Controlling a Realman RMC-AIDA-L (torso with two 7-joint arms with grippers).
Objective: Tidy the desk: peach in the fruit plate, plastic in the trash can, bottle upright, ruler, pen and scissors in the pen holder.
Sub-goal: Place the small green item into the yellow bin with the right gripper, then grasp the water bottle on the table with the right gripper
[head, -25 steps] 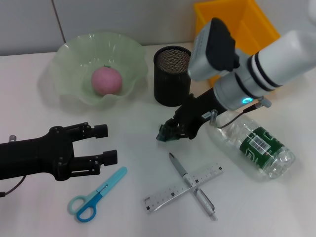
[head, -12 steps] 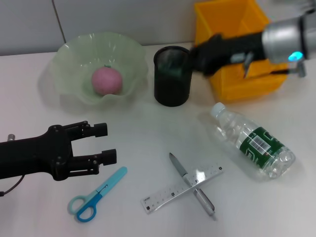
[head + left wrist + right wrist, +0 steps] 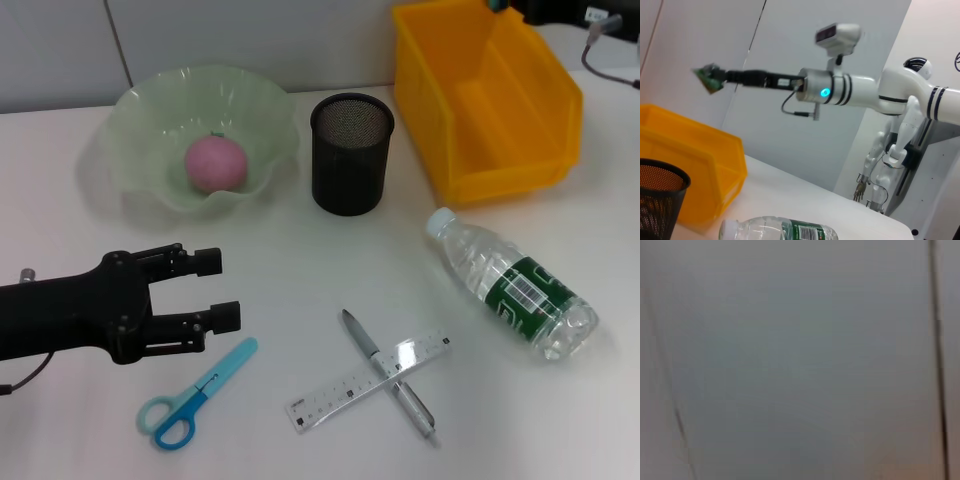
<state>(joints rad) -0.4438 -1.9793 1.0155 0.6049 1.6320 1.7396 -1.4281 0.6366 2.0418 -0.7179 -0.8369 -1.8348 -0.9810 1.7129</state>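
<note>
Right gripper (image 3: 715, 80), now above yellow bin (image 3: 487, 100), jaws clenched on crumpled plastic (image 3: 707, 78).

A white worktop (image 3: 300, 260) carries everything. Behind it stands a pale grey wall (image 3: 250, 40) with a thin dark vertical seam (image 3: 756, 37).

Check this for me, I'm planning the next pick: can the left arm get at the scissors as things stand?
Probably yes. The left claw hangs open just beside the scissors, which lie flat on the table with nothing on or against them.
</note>
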